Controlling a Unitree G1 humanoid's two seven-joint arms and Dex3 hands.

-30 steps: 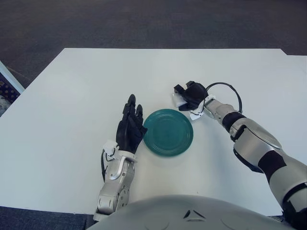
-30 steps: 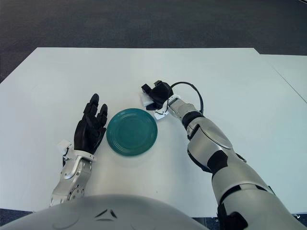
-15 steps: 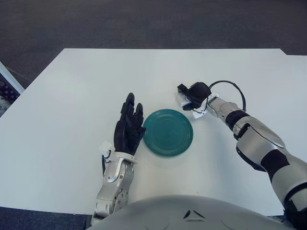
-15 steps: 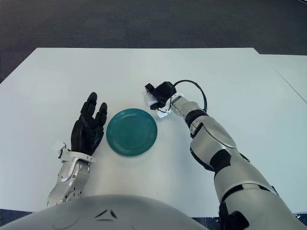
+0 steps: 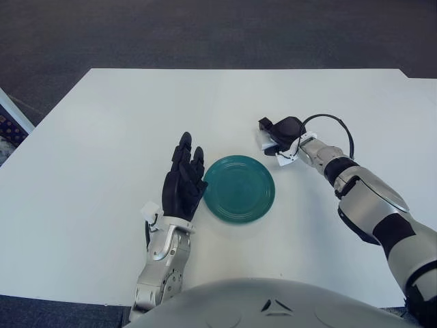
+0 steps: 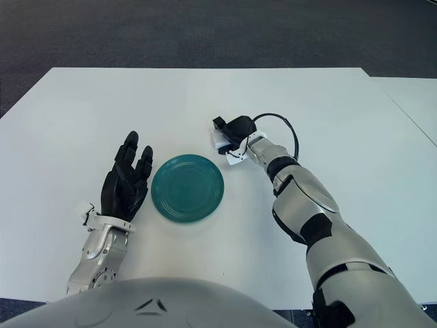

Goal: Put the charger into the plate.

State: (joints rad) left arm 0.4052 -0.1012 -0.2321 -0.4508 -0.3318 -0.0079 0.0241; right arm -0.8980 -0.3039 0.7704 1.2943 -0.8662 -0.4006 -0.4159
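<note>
One charger (image 5: 267,141), pinched in the right hand (image 5: 283,131) just beyond the plate (image 5: 240,189), risks slipping short; left hand (image 5: 183,186), spread, shows beside the plate.

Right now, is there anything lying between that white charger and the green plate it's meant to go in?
Nothing visible. The right hand holds the charger just beyond the plate, with only bare table between them.

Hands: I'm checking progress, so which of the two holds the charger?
The right hand, beyond the green plate's far right edge, is curled around the white charger. The left hand is open, left of the plate.
</note>
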